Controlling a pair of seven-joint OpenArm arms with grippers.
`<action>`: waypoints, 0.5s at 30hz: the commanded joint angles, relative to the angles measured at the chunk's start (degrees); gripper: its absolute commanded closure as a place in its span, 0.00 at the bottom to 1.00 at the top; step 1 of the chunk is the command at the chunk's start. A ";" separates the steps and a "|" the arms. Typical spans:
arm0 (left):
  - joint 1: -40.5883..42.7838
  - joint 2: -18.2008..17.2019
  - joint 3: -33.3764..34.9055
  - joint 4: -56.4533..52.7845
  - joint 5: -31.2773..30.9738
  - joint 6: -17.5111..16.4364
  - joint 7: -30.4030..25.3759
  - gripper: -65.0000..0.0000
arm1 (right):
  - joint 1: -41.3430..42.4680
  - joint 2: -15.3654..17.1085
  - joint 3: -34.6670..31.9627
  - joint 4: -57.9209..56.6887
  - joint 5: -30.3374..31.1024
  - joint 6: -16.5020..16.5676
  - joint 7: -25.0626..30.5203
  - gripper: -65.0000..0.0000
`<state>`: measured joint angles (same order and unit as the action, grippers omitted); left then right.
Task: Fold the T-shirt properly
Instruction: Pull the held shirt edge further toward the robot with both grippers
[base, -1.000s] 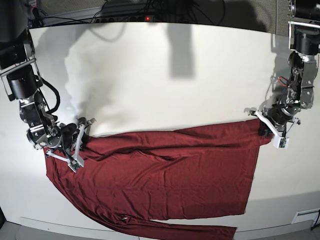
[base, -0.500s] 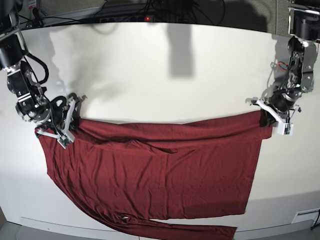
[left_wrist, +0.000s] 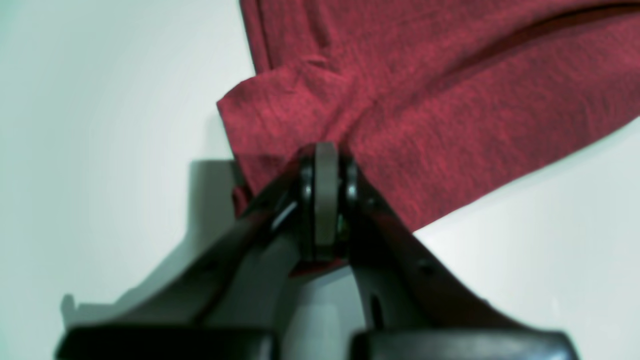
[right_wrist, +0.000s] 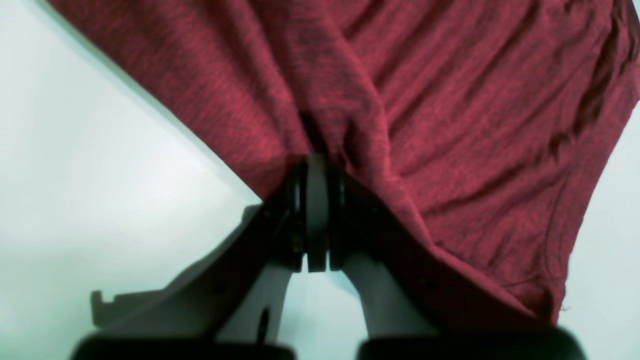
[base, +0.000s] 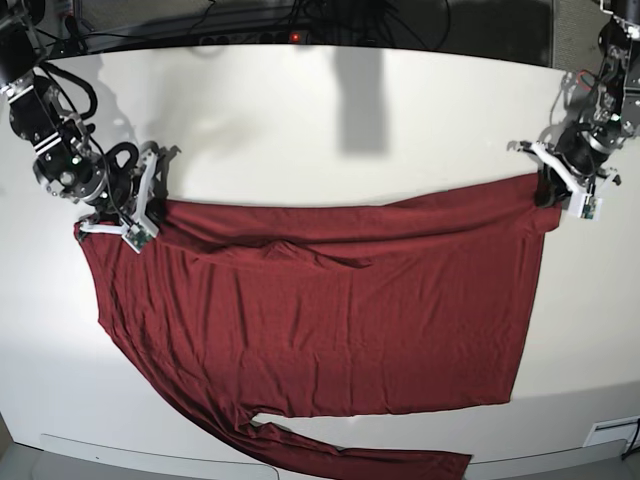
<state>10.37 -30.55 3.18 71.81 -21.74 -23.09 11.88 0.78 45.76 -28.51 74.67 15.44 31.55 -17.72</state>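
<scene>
The dark red T-shirt (base: 330, 310) lies spread across the white table (base: 330, 130), one long sleeve trailing off toward the front edge. My left gripper (base: 548, 190), at the right of the base view, is shut on the shirt's upper right corner. In the left wrist view the fabric (left_wrist: 400, 100) is pinched between the closed jaws of the gripper (left_wrist: 325, 165). My right gripper (base: 150, 210), at the left of the base view, is shut on the upper left corner; in its wrist view the cloth (right_wrist: 425, 125) bunches into the closed gripper (right_wrist: 316, 170).
Cables and a power strip with a red light (base: 295, 37) run along the table's back edge. A dark shadow (base: 360, 100) falls on the far middle of the table. The trailing sleeve (base: 380, 462) reaches the front edge.
Both grippers have pulled the shirt's top edge toward the back of the table and outward. The cloth now lies flatter and more stretched, and its lower edge has slid away from the front.
</scene>
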 joint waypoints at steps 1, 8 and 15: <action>1.88 -0.98 0.15 -0.50 2.16 0.22 6.03 1.00 | -2.95 0.76 -1.07 -0.04 -1.33 3.19 -6.38 1.00; 8.46 -1.07 -2.67 -0.39 2.19 0.20 2.84 1.00 | -11.54 2.89 -1.05 5.57 -5.07 -2.32 -6.56 1.00; 17.70 -1.03 -9.57 5.62 2.19 0.17 -0.20 1.00 | -21.99 2.95 4.20 12.96 -6.49 -6.08 -6.51 1.00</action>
<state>27.29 -30.94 -6.57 77.95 -21.56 -23.38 6.00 -19.31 48.25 -23.20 88.88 8.03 21.08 -15.57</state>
